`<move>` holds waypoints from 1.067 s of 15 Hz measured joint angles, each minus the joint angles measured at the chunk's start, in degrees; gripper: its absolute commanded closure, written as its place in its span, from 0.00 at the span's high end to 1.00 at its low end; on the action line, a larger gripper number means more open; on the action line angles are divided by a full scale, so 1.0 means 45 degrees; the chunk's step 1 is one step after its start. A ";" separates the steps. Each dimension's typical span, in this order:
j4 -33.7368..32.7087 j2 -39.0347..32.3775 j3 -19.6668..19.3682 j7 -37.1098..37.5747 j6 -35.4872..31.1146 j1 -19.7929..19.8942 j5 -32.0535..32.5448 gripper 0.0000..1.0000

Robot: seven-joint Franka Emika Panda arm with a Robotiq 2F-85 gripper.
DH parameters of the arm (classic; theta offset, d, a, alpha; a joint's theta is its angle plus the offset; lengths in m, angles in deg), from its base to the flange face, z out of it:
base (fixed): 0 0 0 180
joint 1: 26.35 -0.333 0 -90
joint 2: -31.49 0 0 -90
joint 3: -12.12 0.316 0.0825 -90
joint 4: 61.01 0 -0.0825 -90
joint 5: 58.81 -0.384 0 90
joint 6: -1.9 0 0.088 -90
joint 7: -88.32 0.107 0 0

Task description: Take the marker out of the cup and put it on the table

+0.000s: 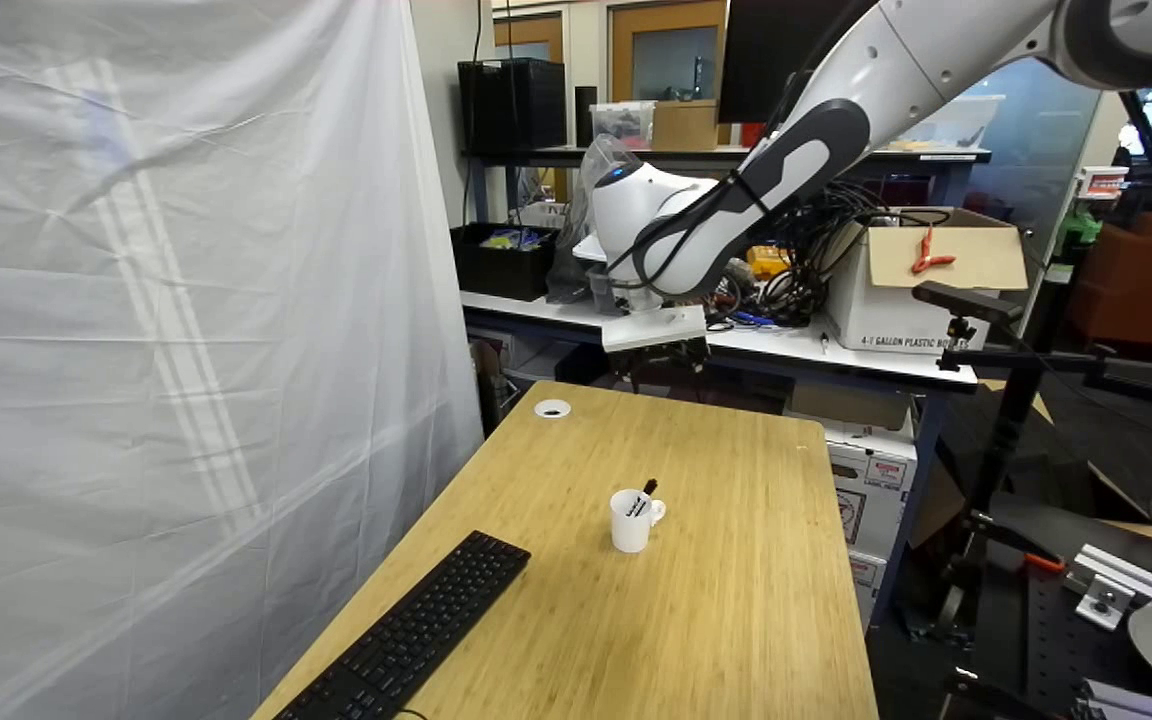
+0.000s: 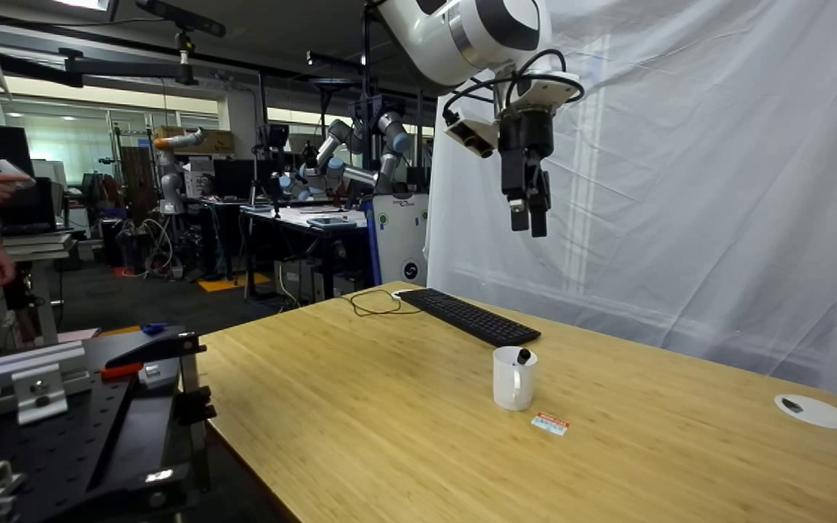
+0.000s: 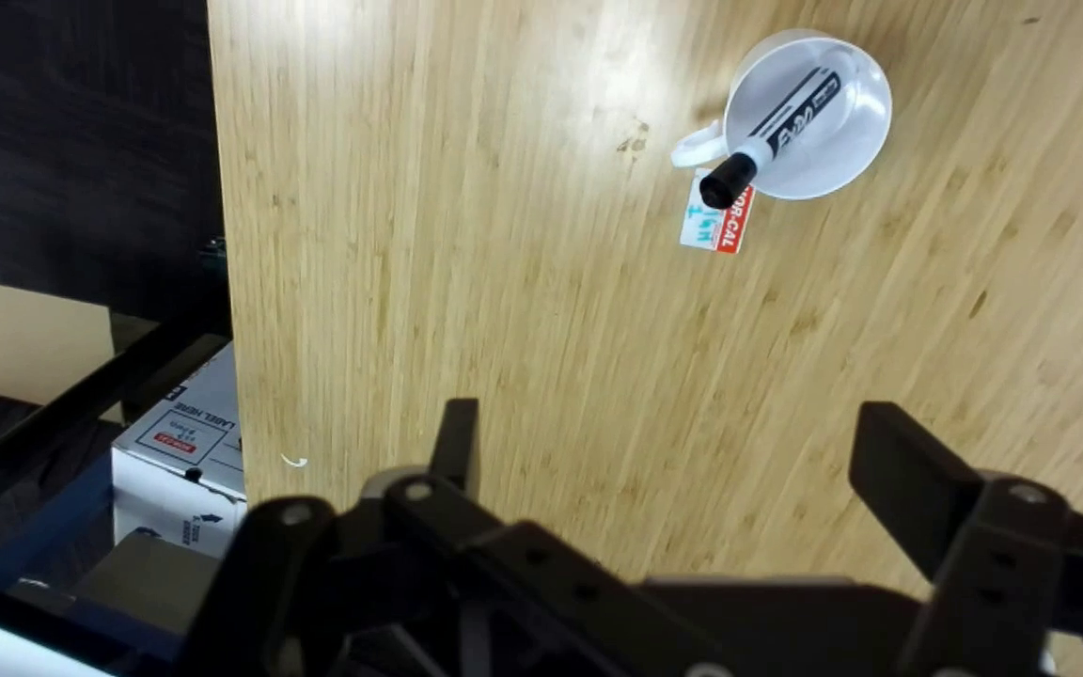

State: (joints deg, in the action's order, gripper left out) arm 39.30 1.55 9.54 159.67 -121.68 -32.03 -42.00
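My jaws hang spread, the approach seemingly in hand, so next I should align above the marker (image 3: 776,136) leaning in the cup (image 2: 507,383), inside the edges of the worktop (image 1: 716,620).

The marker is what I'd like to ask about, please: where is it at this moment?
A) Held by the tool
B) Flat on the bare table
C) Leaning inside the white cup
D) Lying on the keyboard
C: in the wrist view, the marker slants inside the white cup, its black end sticking out.
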 measured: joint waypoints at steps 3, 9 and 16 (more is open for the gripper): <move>-0.0930 -0.0753 -0.0189 -0.0004 0.0417 -0.0027 -0.0357 1.00; -0.2286 -0.2027 -0.0636 -0.0004 0.0988 -0.0027 -0.0622 1.00; -0.3246 -0.2920 -0.0628 -0.0333 0.1636 -0.0225 -0.0792 1.00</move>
State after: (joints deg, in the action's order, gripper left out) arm 24.70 -11.59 6.72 158.18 -114.31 -33.04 -45.56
